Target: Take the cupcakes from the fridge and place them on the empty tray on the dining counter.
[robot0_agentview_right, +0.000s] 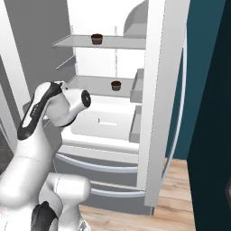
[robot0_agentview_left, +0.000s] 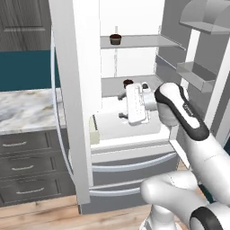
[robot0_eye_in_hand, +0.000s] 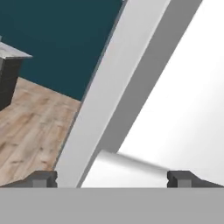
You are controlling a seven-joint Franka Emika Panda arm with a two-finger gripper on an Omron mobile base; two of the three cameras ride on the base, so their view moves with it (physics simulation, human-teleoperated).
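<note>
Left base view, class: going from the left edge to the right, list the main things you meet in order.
Marble counter → open left fridge door → cupcake on the upper shelf → gripper → right door bins.

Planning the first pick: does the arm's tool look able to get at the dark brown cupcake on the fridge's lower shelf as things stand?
Probably yes. The fridge doors stand open, the dark brown cupcake sits alone near the lower shelf's front, and the tool, jaws wide open, is still outside, in front of the opening. Nothing seems to block the way.
</note>
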